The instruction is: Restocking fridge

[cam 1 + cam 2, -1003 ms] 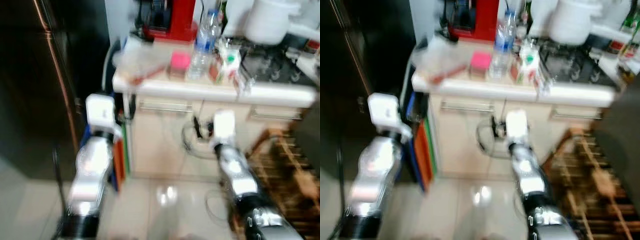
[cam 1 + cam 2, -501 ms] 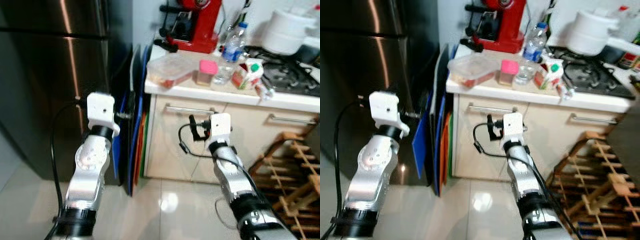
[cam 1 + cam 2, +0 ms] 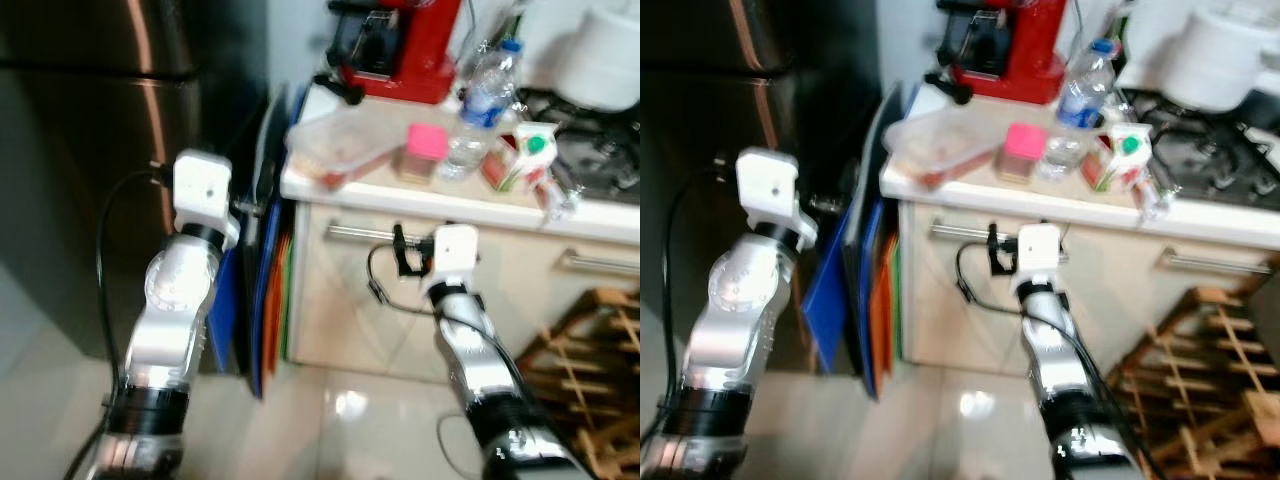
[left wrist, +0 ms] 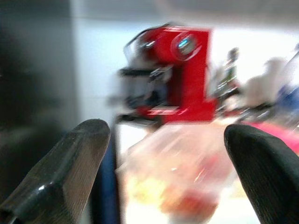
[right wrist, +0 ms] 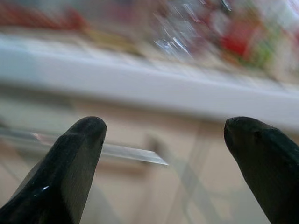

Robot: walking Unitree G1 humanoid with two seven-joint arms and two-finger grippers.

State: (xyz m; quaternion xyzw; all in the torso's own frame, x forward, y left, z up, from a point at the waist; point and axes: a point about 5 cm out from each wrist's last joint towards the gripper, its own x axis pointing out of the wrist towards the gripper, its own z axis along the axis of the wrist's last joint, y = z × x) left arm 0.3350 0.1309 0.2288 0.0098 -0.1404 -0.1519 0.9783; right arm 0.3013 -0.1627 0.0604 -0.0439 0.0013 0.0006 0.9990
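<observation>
A dark steel fridge (image 3: 80,150) stands shut at the left. On the white counter (image 3: 450,195) beside it are a clear food container (image 3: 340,150), a pink-lidded jar (image 3: 425,150), a water bottle (image 3: 482,110) and a small carton (image 3: 528,155). Both silver arms are raised, the left in front of the fridge, the right in front of the counter cabinet. In the left wrist view my left gripper (image 4: 163,172) is open and holds nothing, facing the container and a red coffee machine (image 4: 182,74). My right gripper (image 5: 163,163) is open too, facing the counter edge and a drawer handle (image 5: 131,153).
Blue, orange and green boards (image 3: 265,290) stand on edge between fridge and cabinet. A wooden rack (image 3: 590,350) sits at the lower right. A gas hob (image 3: 600,160) and white pot (image 3: 615,50) lie at the far right. Glossy tiled floor (image 3: 340,420) lies below.
The whole picture has shifted and cleared since a second ago, so the camera moved; the counter now looks closer. Both arms have moved a little.
</observation>
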